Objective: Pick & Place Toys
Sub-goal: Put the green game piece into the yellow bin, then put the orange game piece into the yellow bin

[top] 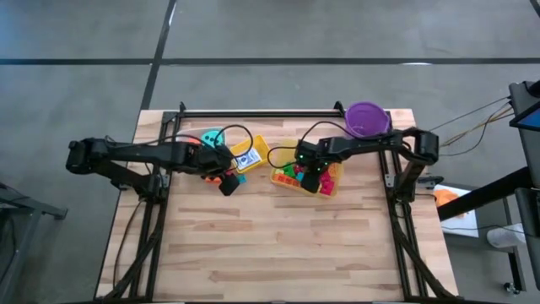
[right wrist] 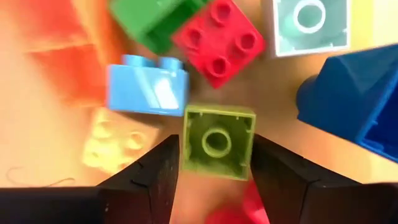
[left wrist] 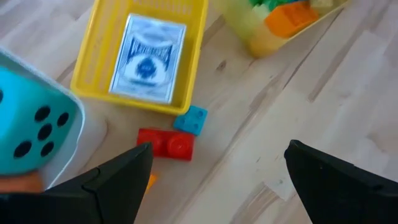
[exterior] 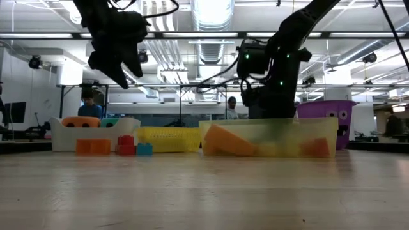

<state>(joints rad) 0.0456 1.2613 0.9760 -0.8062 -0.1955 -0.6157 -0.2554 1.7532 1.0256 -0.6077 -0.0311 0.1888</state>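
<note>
My right gripper (right wrist: pixel 216 146) reaches down into the clear bin (top: pixel 332 189) of toys, part open. Its fingers stand on either side of a light green brick (right wrist: pixel 217 124) that lies underside up among blue (right wrist: pixel 146 84), red (right wrist: pixel 219 34) and yellow (right wrist: pixel 115 143) bricks. My left gripper (left wrist: pixel 217 149) hangs open and holds nothing above the table, over a red brick (left wrist: pixel 166 144) and a small blue brick (left wrist: pixel 190 120) that lie on the wood beside the yellow bin (left wrist: pixel 140 102). A blue-white card box (left wrist: pixel 148 57) lies flat in that bin. A teal die (left wrist: pixel 31 118) sits in a pale bin. My right gripper's fingers (right wrist: pixel 155 180) come from above, pointing down, and flank two opposite sides of the light green brick (right wrist: pixel 188 140). A thin gap shows at one side. Whether the other finger touches the brick, I cannot tell. The brick rests in the bin.
A purple bucket (top: pixel 368 118) stands at the far right of the table. Orange bricks (exterior: pixel 92 146) lie on the wood near the pale bin (exterior: pixel 96 133). The near half of the table (top: pixel 278 253) is bare wood. People show in the room beyond.
</note>
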